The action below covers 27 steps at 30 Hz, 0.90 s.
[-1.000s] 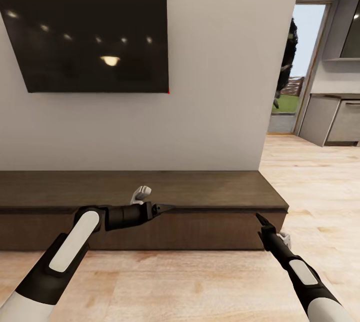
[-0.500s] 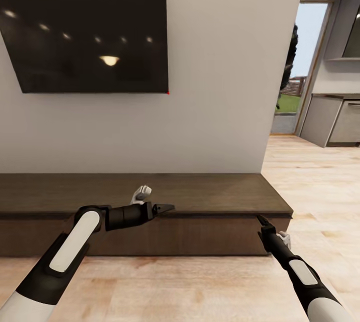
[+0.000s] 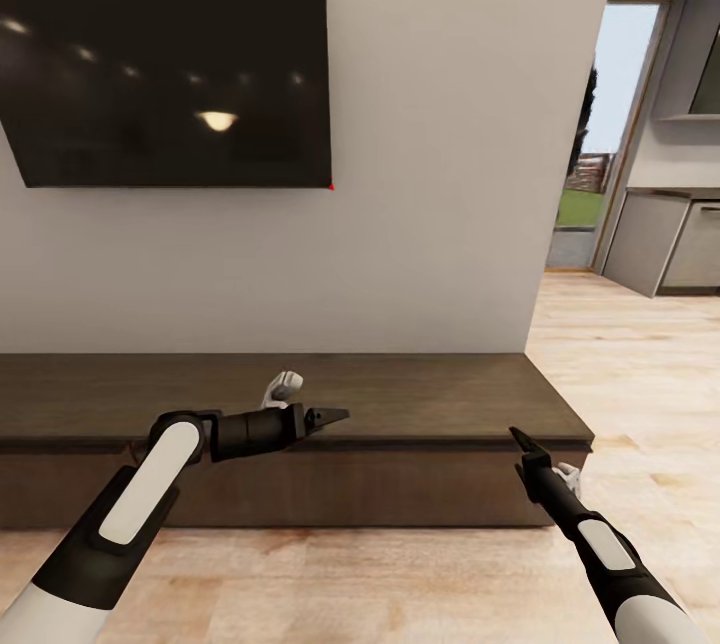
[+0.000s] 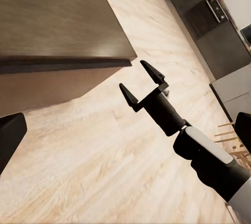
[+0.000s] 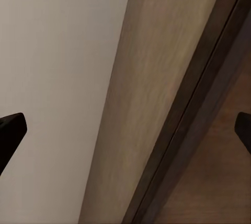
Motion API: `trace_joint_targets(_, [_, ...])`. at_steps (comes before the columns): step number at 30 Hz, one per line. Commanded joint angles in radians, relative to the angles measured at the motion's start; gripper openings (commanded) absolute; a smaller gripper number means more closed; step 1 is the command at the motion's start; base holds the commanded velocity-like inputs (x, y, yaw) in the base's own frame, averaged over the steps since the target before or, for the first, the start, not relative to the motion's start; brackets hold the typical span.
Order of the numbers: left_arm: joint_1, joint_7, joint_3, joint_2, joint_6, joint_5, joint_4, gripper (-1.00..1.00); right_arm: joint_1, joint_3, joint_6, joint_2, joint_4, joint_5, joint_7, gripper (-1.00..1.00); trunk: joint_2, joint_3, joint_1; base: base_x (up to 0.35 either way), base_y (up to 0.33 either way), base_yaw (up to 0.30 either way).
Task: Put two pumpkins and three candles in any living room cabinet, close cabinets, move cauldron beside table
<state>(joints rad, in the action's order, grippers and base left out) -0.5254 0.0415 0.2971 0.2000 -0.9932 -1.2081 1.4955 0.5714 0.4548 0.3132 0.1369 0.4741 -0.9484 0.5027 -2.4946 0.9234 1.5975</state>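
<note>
We're facing the cabinet (image 3: 300, 394), the long low dark-brown unit set against a pale wall (image 3: 440, 174). Its fronts look flush and shut as far as we can see; bare brown top. A dark TV (image 3: 165, 74) hangs on the wall above the unit's left part, w/ ceiling lights reflected in it.

Our left gripper (image 3: 338, 415) sits just in front of the cabinet's top edge near the middle, arm coming in from lower left, jaws pointing right. From the head view they look nearly together, but in the left wrist view 1 black fingertip (image 4: 10, 138) sits at the frame edge and the other at the opposite edge, so jaws are apart, holding nothing.

Our right gripper (image 3: 521, 439) is near the cabinet's right end, just at the front top edge. The left wrist view shows it clearly (image 4: 142, 82): 2 pointed black jaws spread apart, empty, over the light wood floor (image 3: 620, 354). The right wrist view looks along the wall and the cabinet's top edge (image 5: 172, 104), a bit blurred.

At right, past the wall end, a doorway (image 3: 590, 164) opens to outdoors, grey kitchen units (image 3: 665, 244) beside it.
</note>
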Motion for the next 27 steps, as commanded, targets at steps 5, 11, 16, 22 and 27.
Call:
trace_joint_targets(5, [-0.001, 0.004, 0.0, 0.0, -0.001, -0.001, 0.0, 1.0, 0.001, 0.006, 0.01, 0.0, -0.001, -0.008, 0.002, 1.0, 0.0, 0.001, 0.0, 0.007, -0.004, 0.0])
trace_joint_targets(11, [-0.001, 0.004, 0.001, 0.007, -0.001, -0.064, 0.0, 1.0, 0.001, 0.008, 0.01, 0.0, -0.002, -0.009, 0.002, 1.0, -0.005, 0.004, 0.003, 0.001, 0.0, 0.0])
trace_joint_targets(16, [-0.001, 0.004, 0.002, 0.009, -0.001, -0.076, 0.0, 1.0, 0.001, 0.009, 0.011, 0.0, -0.002, -0.009, 0.002, 1.0, -0.007, 0.024, 0.005, 0.0, 0.0, 0.0])
trace_joint_targets(22, [-0.001, 0.004, 0.002, 0.008, -0.001, -0.078, 0.0, 1.0, 0.001, 0.01, 0.011, 0.0, -0.002, -0.01, 0.004, 1.0, -0.008, 0.047, 0.008, 0.0, 0.0, 0.0])
trace_joint_targets(27, [-0.001, 0.004, 0.003, 0.006, -0.002, -0.079, 0.0, 1.0, 0.001, 0.01, 0.012, 0.0, -0.003, -0.009, 0.005, 1.0, -0.009, 0.066, 0.01, 0.0, 0.0, 0.0])
